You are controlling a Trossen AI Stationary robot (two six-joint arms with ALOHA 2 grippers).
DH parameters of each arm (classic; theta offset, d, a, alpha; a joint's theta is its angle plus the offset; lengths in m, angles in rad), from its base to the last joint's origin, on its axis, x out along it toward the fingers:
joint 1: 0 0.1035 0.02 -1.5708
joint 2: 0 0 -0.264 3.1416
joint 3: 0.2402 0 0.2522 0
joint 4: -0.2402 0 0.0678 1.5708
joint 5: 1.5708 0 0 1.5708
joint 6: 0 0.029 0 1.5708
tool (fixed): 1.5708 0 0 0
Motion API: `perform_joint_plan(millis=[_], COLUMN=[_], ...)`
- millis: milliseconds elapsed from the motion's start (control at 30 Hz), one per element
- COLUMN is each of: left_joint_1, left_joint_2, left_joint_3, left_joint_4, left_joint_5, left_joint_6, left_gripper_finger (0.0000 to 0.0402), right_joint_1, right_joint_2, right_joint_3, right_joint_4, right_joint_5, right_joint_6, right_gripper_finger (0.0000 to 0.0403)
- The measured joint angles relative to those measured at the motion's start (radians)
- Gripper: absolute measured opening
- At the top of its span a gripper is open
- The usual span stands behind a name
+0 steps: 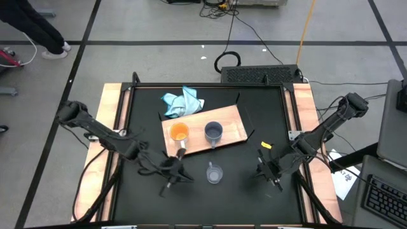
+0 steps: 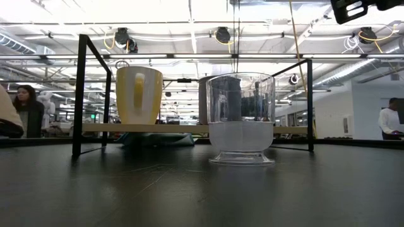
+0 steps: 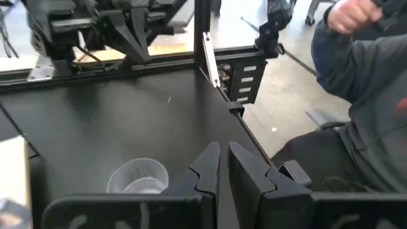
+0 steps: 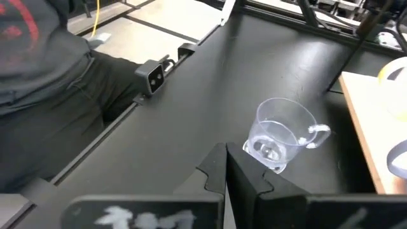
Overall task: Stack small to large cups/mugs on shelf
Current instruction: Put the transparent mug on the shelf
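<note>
Wooden shelf (image 1: 230, 124) runs left-right (tilted) bearing 2 mugs; both grippers closed, empty.

Shelf (image 1: 230, 130) is half taken — orange mug (image 1: 179, 133) and grey-blue mug (image 1: 213, 131) sit side by side near its front edge, bare wood behind and to the right of them. Blue cloth (image 1: 182, 102) blocks the back-left corner. Clear glass cup (image 1: 214, 173) stands alone on the table (image 1: 248, 184), open black surface around it. Left pincer (image 1: 170, 173) sits near the cup's left, right pincer (image 1: 270, 173) well apart on the right — wide free lane there.
</note>
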Motion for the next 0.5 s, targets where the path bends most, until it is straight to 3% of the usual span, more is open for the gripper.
perform_joint_plan(millis=[233,500], left_joint_1=[0.019,0.115], left_joint_2=[0.138,0.317], left_joint_3=[0.098,0.176], left_joint_4=[-0.024,-0.102], left_joint_5=[0.001,0.004], left_joint_6=[-0.03,-0.095], left_gripper_finger=[0.0033,0.0035], right_joint_1=[0.006,0.006], right_joint_2=[0.0,0.0], right_joint_3=[0.0,0.0], right_joint_4=[0.001,0.023], right_joint_5=[0.001,0.001], right_joint_6=[0.015,0.012], right_gripper_finger=[0.0,0.0])
